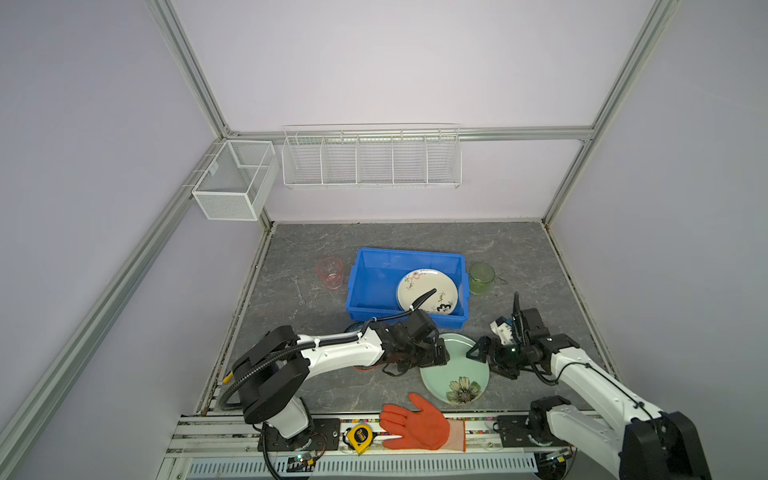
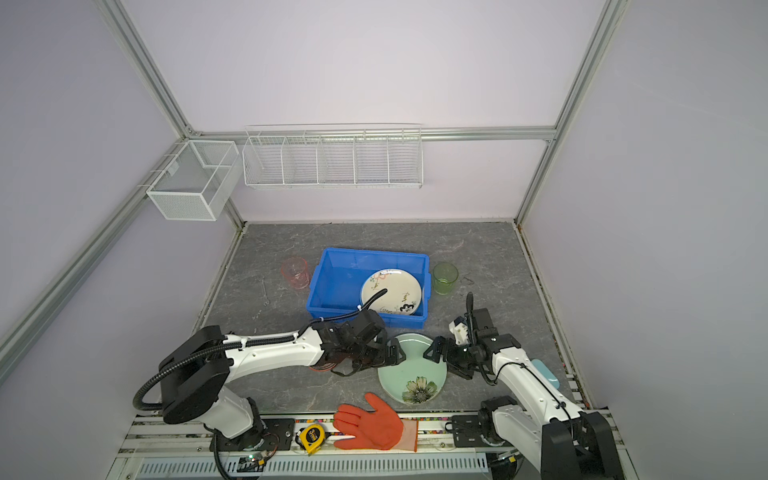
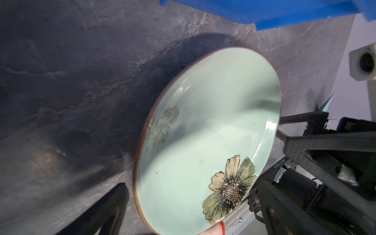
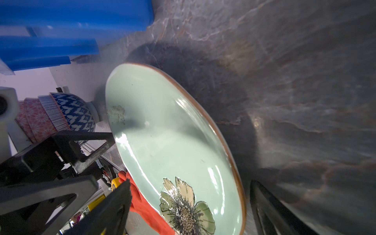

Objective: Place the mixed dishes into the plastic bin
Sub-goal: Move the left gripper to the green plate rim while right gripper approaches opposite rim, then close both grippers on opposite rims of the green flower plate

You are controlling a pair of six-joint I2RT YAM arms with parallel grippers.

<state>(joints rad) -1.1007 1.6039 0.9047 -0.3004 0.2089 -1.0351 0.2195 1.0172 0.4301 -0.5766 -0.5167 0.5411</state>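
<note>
The mint green plate (image 1: 453, 365) lies face up on the grey stone-look tabletop (image 1: 519, 257), towards the near edge and a little right of centre. Being round, it has no long axis. Its painted flower (image 1: 462, 389) sits at about the plate's 5 to 6 o'clock, petals spreading towards the centre. In both wrist views a brown line runs along the rim.

The left gripper (image 1: 438, 355) stands at the plate's 10 o'clock rim with its jaws spread wide, closed on nothing. The right gripper (image 1: 484, 359) faces it from the 2 o'clock rim, jaws also wide. The right wrist view shows one finger (image 4: 114, 205) on either side of the plate. I cannot tell whether any finger touches the rim.

Just beside the plate's 7 o'clock edge lies an orange rubber glove (image 1: 415, 424), fingers pointing towards 9 o'clock, with a yellow tape measure (image 1: 359, 436) at its fingertips.

At the plate's 11 to 12 o'clock, close by, sits the blue plastic bin (image 1: 409, 252), long axis running 9 to 3 o'clock. A cream floral plate (image 1: 428, 286) lies in its right half. A pink translucent cup (image 1: 331, 272) stands upright off the bin's 9 o'clock end, a green one (image 1: 482, 278) off its 3 o'clock end.

The right wrist view shows nested bowls beyond the left gripper, with the blue patterned bowl (image 4: 75, 114) outermost.
</note>
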